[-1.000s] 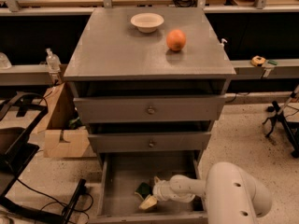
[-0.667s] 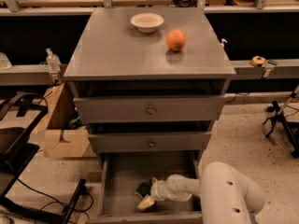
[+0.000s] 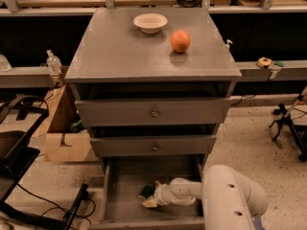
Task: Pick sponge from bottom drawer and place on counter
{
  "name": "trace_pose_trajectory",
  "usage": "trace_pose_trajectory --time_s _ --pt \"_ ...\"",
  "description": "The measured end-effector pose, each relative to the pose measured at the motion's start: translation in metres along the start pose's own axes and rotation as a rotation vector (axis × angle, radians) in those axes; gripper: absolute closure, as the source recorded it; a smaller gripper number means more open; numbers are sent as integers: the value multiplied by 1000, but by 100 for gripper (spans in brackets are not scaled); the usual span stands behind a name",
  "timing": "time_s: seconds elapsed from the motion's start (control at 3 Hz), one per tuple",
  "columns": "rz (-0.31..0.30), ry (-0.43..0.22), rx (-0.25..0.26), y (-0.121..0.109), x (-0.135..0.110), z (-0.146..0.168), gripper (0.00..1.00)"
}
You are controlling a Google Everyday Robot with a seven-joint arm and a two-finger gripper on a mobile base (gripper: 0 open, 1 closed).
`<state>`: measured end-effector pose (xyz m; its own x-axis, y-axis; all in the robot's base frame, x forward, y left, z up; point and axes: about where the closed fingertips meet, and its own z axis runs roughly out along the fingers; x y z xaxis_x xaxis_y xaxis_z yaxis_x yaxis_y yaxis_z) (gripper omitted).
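Note:
The bottom drawer [image 3: 122, 190] is pulled open below the two upper drawers. Inside it, near the front middle, lies the dark-green sponge [image 3: 147, 195] with its pale yellow layer showing at the lower edge. My gripper [image 3: 156, 195] reaches into the drawer from the right on a white arm [image 3: 230, 200] and is right at the sponge, in contact with it. The grey counter [image 3: 120, 51] tops the cabinet.
A white bowl [image 3: 150, 22] and an orange [image 3: 180, 40] sit on the counter toward the back. A cardboard box [image 3: 62, 133] stands left of the cabinet. Black frames and cables lie on the floor at left; a stand is at far right.
My arm has moved a little left and deeper into the drawer, bringing the gripper closer onto the sponge. The sponge has stayed in about the same spot.

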<state>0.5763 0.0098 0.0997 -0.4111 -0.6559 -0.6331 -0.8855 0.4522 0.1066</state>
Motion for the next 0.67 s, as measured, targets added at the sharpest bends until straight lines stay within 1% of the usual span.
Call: trace_pose_trajectory --time_s 0.67 --pt "0 0 0 0 -3 -3 88"
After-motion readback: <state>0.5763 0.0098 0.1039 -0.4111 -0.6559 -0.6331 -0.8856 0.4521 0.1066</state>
